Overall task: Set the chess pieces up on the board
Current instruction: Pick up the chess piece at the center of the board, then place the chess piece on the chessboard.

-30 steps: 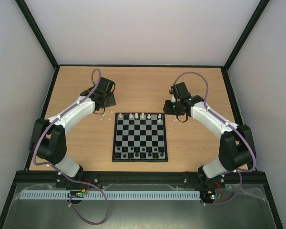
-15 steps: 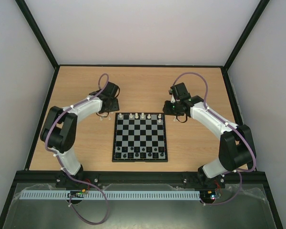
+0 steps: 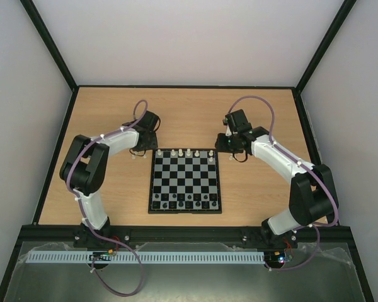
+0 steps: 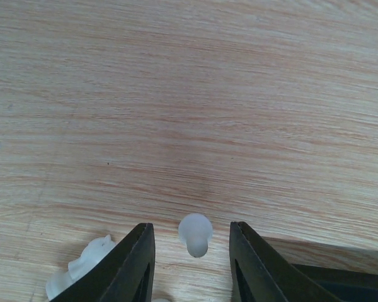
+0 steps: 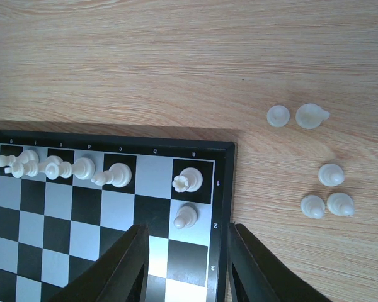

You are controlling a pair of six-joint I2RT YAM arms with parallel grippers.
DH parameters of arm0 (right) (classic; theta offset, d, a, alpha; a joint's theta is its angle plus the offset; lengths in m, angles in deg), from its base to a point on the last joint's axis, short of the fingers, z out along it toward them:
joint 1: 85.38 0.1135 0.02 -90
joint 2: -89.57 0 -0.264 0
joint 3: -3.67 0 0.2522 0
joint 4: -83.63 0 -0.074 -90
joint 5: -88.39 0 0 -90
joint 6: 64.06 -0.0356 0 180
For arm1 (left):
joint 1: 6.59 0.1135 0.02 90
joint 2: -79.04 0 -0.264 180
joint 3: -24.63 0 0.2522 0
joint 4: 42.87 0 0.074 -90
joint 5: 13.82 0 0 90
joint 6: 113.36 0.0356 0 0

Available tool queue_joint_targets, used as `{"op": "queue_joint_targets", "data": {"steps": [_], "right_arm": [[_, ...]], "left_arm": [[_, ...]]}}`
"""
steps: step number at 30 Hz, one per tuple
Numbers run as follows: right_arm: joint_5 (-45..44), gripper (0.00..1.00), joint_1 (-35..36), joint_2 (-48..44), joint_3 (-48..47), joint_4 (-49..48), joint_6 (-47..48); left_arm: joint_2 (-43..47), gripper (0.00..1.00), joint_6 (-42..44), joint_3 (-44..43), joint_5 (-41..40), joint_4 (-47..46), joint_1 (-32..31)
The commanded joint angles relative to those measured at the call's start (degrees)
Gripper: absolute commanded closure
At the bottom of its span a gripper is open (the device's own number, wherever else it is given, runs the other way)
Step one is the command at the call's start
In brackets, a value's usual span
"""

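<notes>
Near board, left claw released astride pawn, second piece alongside, right claw released

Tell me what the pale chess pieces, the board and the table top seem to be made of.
Chess pieces: probably frosted plastic; milky, slightly translucent, with smooth moulded shapes.
Board: smooth, low-sheen black and light-grey squares with printed letters on the border; plastic or coated card, cannot tell which.
Table top: matte, with an even wood grain; possibly laminate rather than solid wood.
</notes>
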Motion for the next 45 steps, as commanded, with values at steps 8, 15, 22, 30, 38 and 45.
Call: {"op": "queue_joint_targets", "data": {"steps": [8, 15, 22, 30, 38, 45], "right_arm": [[0.71, 0.65, 0.38, -0.78, 1.12, 0.39, 0.85], [0.53, 0.65, 0.35, -1.03, 1.14, 0.58, 0.85], [0.63, 0.65, 0.36, -1.50, 1.16, 0.56, 0.85], [0.76, 0.65, 0.49, -1.38, 0.93, 0.61, 0.85], [0.81, 0.65, 0.49, -1.69, 1.12, 0.62, 0.81], [0.97, 0.65, 0.58, -1.53, 1.23, 0.46, 0.85]], "left_arm": [[-1.95, 0.90, 0.31, 0.24, 0.05, -0.67, 0.45], [0.62, 0.98, 0.40, 0.69, -0.36, 0.39, 0.35], [10.18, 0.97, 1.11, 2.61, -1.40, 6.03, -3.23], [15.83, 0.96, -1.38, 4.80, -2.03, 8.88, -9.68], [13.57, 0.95, -3.69, 6.69, -2.25, 7.48, -13.42], [10.61, 0.95, -3.45, 6.42, -2.13, 6.00, -13.60]]}}
